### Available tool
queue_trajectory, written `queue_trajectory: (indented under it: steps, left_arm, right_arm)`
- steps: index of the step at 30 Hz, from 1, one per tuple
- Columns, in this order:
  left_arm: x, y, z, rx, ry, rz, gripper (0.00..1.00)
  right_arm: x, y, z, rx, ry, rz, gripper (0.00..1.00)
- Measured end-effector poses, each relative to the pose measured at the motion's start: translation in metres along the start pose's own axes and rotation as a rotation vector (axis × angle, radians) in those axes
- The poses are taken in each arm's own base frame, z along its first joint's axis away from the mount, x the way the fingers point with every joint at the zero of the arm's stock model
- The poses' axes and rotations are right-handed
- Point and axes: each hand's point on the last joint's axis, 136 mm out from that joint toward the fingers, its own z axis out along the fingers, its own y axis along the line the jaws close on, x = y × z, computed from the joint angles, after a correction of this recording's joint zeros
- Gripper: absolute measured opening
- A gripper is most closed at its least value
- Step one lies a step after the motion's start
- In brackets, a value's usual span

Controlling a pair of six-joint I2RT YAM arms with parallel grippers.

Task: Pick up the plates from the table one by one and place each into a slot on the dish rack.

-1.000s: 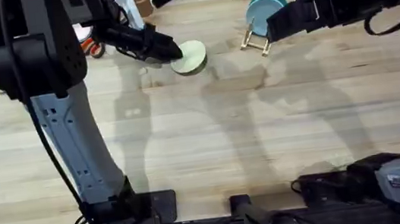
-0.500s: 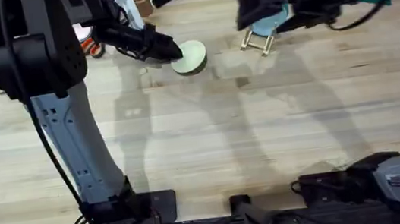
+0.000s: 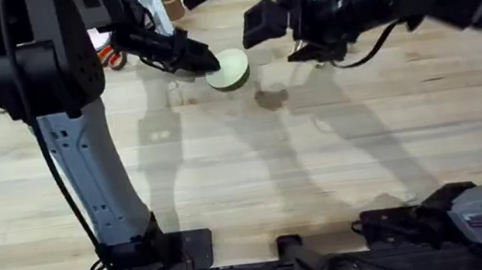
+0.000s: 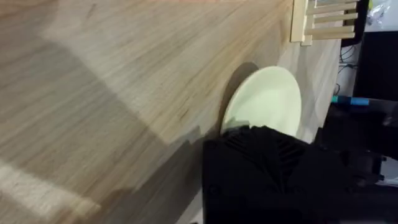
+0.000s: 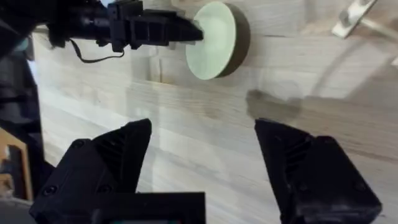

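Cream plate (image 3: 233,68) pinched at its near rim by the left claw (image 3: 212,62), far edge tipped up off the table (image 3: 227,173), shadow beneath. Position: far middle of the table, just beside the dish rack (image 4: 323,25), not touching it. Left claw closed on the rim, as judged from the right wrist view, with the black fingertips meeting the plate's edge.

Right claw (image 5: 202,127) spread wide and carrying nothing, hanging above bare planks between plate and rack, its arm reaching across the far side and covering most of the rack from overhead. Upright pegs and one rail of the rack visible past the plate in the left wrist view, with an open slot (image 4: 329,12) between neighbouring pegs.

Step in hand, as a judgement: pick-up of the cream plate, grasp made, lift barely begun, placement not yet done.

Requirements of the next move, again as a judgement:
- lift clear of the table with the rim grip firm, a thin edge hold being prone to slip
- rotation of the plate to stand on edge
- alignment with a free slot, then descent between pegs
- clearance from the right arm crowding the rack
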Motion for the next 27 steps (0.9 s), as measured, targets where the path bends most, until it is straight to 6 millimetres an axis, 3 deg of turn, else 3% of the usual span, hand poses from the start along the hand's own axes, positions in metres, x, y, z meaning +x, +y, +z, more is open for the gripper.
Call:
queue_trajectory:
  steps: [18, 27]
  left_arm:
    - [-0.001, 0.000, -0.001, 0.003, -0.006, 0.044, 0.039]
    - [-0.001, 0.003, -0.005, 0.000, -0.014, 0.046, 0.038]
  right_arm:
    - [-0.001, -0.005, 0.027, -0.065, -0.060, 0.073, 0.996]
    - [0.005, -0.009, 0.073, -0.063, -0.020, 0.072, 0.995]
